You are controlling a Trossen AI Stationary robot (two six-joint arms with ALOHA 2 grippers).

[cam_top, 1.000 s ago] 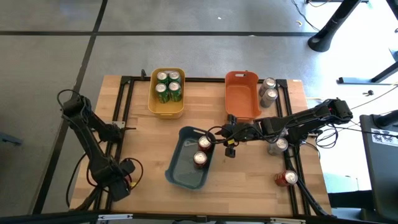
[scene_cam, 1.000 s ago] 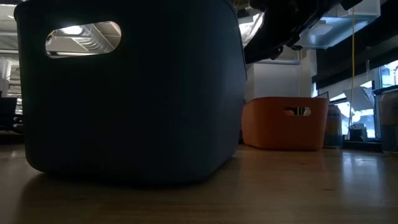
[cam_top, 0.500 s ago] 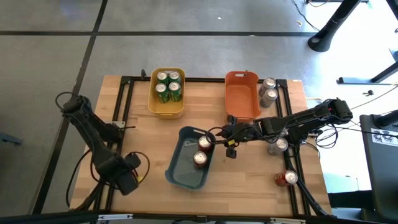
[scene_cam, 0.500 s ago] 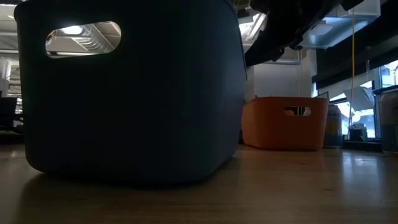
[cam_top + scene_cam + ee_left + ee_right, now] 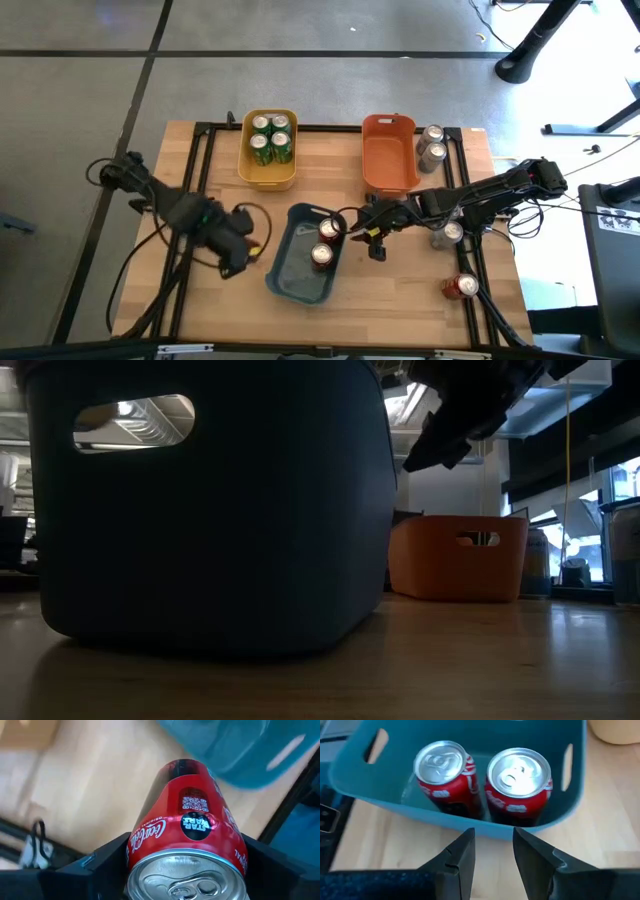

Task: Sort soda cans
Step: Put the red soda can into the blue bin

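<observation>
Red can (image 5: 187, 840) sits clamped between the two fingers of the left pincer (image 5: 240, 250), silver top toward the wrist camera, body pointing out past the fingertips toward the blue bin (image 5: 283, 283). High view places this pincer over the wood surface (image 5: 220, 300), just beside the bin's left wall, left of centre.

Blue bin stands near the middle of the surface, closer to the front edge. Two red cans (image 5: 447, 777) (image 5: 519, 782) stand upright inside it, side by side at its far-right end, tops up. Right pincer (image 5: 492, 850) hovers just outside that end of the bin, fingers a little apart and holding nothing; the two cans lie just beyond the fingertips, on the other side of the bin wall. In the high view it sits at (image 5: 372, 238), its arm reaching in from the right edge.

One more red can (image 5: 460, 288) stands upright near the front-right corner. A silver-grey can (image 5: 447, 234) stands by the right edge, partly under the right arm.

Further back: orange bin (image 5: 389, 155) at the far edge, right of centre, with nothing visible inside. Two silver-grey cans (image 5: 432, 146) stand just beside its right wall. Yellow bin (image 5: 268, 172) at the far edge, left of centre, holds four green cans (image 5: 271, 137), upright, packed two by two.

Low view: dark wall of the blue bin fills the near field; orange bin behind.
</observation>
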